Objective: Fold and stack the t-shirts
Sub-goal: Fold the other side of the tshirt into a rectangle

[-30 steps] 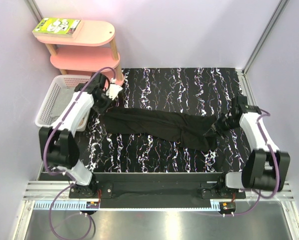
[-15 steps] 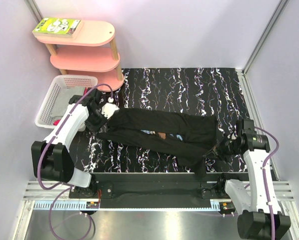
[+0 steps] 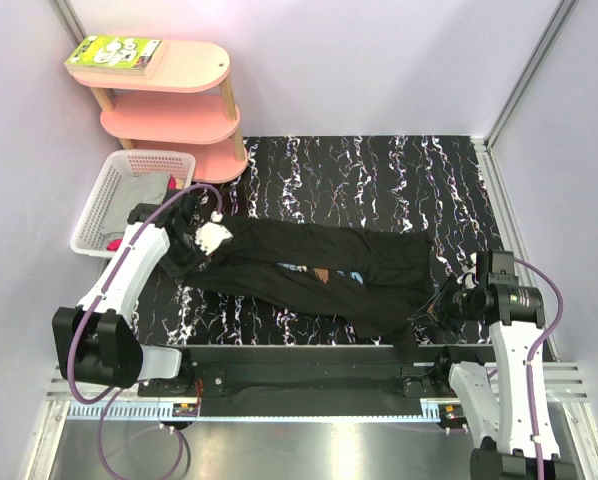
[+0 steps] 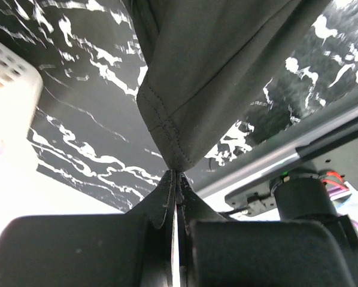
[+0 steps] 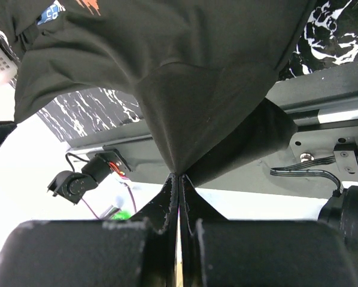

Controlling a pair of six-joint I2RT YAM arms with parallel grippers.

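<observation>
The large black t-shirt (image 3: 319, 262) hangs stretched between my two grippers over the near part of the marbled black table (image 3: 379, 180), a bit of its blue and orange print showing. My left gripper (image 3: 191, 248) is shut on its left hemmed corner (image 4: 173, 143). My right gripper (image 3: 441, 303) is shut on its right edge (image 5: 185, 113) near the table's front right. Grey (image 3: 144, 190) and red (image 3: 110, 243) cloth lie in the white basket (image 3: 104, 195) at the left.
A pink three-tier shelf (image 3: 179, 110) with a green book (image 3: 114, 52) on top stands at the back left. The arms' metal mounting rail (image 3: 309, 360) runs along the near table edge. Purple walls close in on both sides.
Both grippers have pulled the black t-shirt toward the near edge. The right arm swung back and lower right. The shirt has spread from a bunched band into a wider sheet.
</observation>
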